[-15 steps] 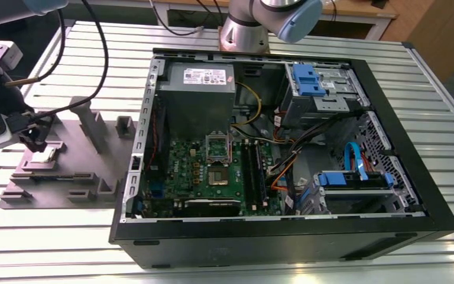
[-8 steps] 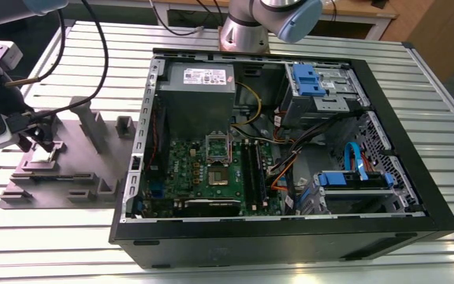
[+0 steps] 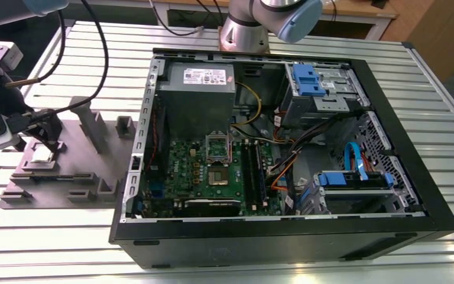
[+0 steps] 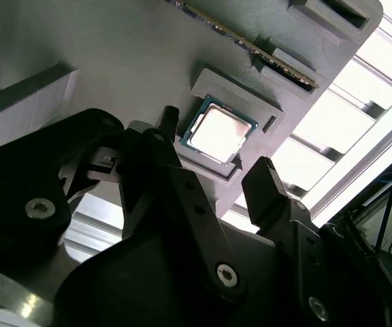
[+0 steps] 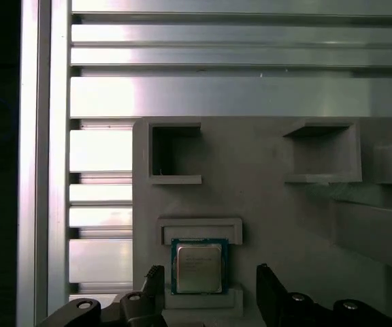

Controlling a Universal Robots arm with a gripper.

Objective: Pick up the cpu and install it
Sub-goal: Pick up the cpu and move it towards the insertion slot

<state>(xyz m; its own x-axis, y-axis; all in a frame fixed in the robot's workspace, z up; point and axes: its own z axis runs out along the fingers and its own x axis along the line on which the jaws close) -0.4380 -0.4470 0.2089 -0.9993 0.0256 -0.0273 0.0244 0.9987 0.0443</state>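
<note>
The released hand (image 5: 209,270) is straddling the cpu (image 5: 199,266), lying nine o'clock of the case (image 3: 274,242) in the exterior view; light, stiff, fragile, probably best pinched by opposite edges.

Looks like a robotics lab or assembly test cell. Slotted aluminium surface (image 3: 45,236) with the robot arm's base (image 3: 245,36) standing on it. An open PC case (image 3: 290,239) lies flat with its motherboard (image 3: 187,165) exposed. A grey parts fixture (image 3: 69,189) sits beside the case, and a wooden bench (image 3: 353,8) is behind.
</note>
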